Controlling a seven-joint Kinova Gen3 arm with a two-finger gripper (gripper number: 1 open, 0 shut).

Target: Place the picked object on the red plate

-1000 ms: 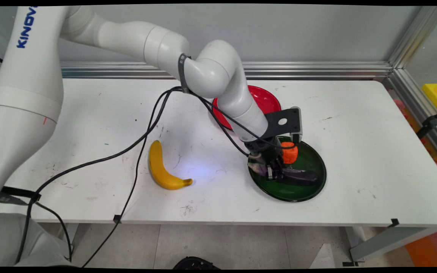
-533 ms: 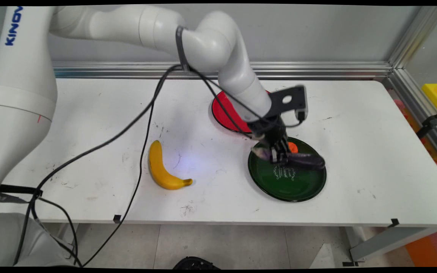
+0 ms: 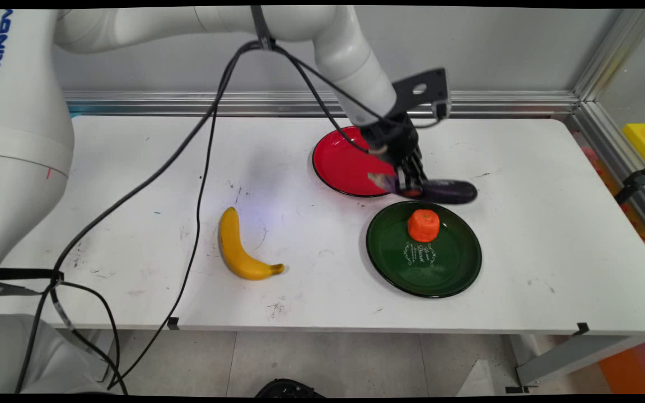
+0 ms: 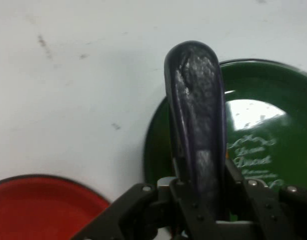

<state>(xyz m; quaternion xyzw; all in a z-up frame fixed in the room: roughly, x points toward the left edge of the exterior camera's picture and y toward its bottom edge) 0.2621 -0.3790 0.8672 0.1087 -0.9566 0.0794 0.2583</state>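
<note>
Hanging above the white desk in the main view, the black two-finger gripper has its fingers clenched on a dark purple, glossy eggplant, held level in the air. Just behind the fingers lies a round red plate; below them a round green plate carries a small orange tomato-shaped piece. A yellow banana lies well apart.

Looking along the hand view, the eggplant rises from between the fingers, over the green plate, the red plate beside.

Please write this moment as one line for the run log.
hand: shut on eggplant | eggplant: lifted, above table | green plate: holds orange piece
</note>
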